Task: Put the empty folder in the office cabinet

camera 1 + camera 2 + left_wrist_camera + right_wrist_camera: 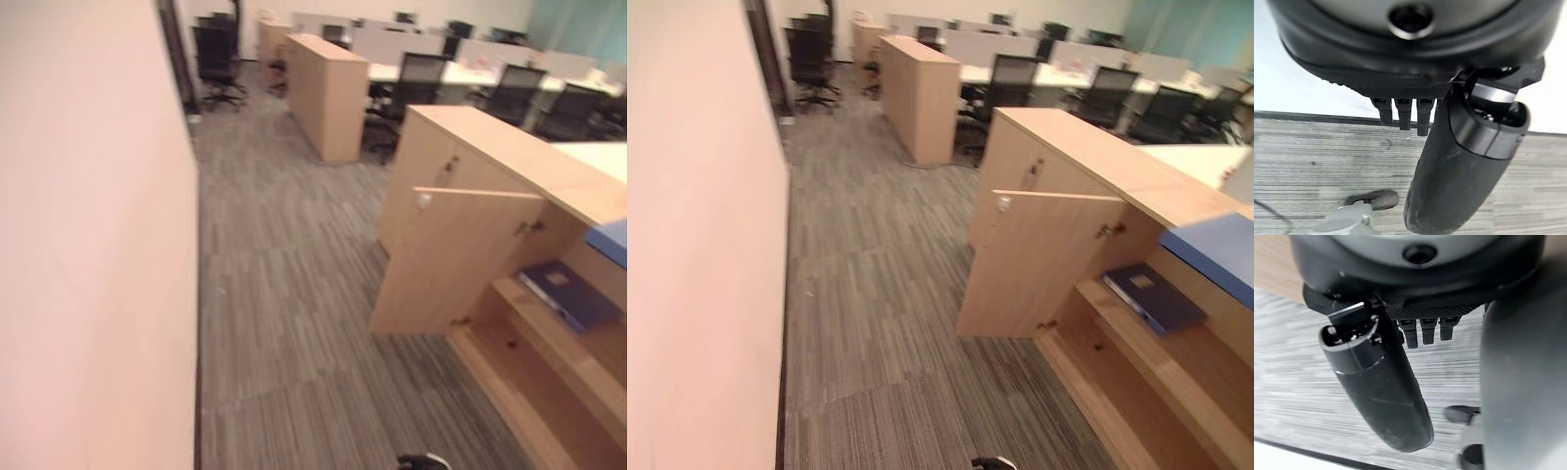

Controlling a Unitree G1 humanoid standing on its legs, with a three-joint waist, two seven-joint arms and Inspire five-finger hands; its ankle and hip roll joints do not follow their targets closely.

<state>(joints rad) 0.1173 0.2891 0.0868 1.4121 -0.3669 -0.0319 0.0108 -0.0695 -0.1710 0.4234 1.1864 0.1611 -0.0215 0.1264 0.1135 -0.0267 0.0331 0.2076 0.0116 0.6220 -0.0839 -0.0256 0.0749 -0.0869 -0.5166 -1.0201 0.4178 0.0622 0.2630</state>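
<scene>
Looking down at the open wooden cabinet, we are seeing a dark blue folder lying flat on its middle shelf. Flat, stiff, smooth-covered; we are judging it light, best gripped along the spine. Left robot hand and right robot hand are hanging relaxed, holding nothing, above the striped carpet.

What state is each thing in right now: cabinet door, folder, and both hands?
Cabinet door: swung open.
Dark blue folder: lying flat on the cabinet's upper shelf.
Left hand: open, holding nothing, above the carpet.
Right hand: open, holding nothing, above the carpet.
</scene>
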